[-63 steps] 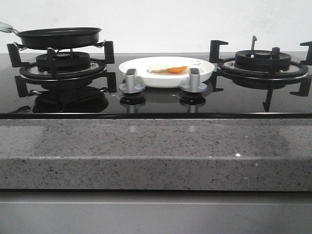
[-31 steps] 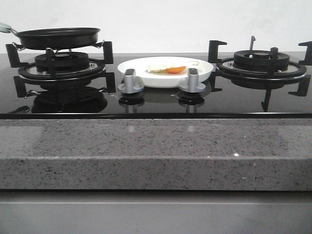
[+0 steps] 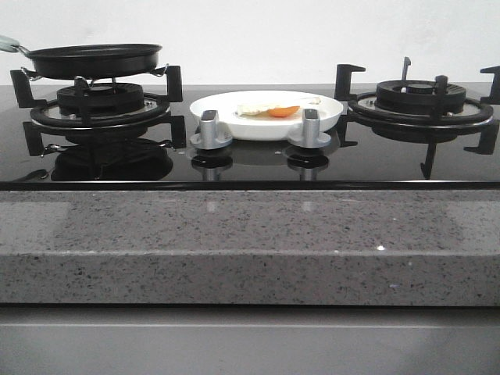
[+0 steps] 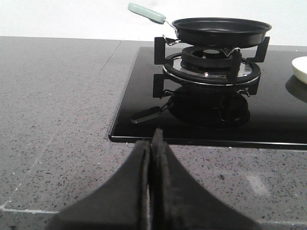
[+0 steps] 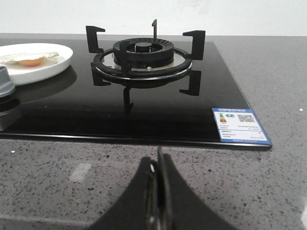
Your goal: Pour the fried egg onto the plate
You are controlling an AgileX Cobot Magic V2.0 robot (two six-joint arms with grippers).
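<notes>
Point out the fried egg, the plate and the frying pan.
fried egg [image 3: 283, 111], front view, on the orange yolk.
plate [image 3: 234, 125], front view, on the near outer wall, left of centre.
frying pan [image 4: 218, 33], left wrist view, on the dark side wall.

One printed item is visible: a blue-bordered white label [image 5: 240, 125] affixed to the near right corner of the black glass cooktop [image 5: 144, 112]. It carries a small coloured rating graphic at its left and a QR code at its right. The lines of print beneath are too small to read.
</notes>
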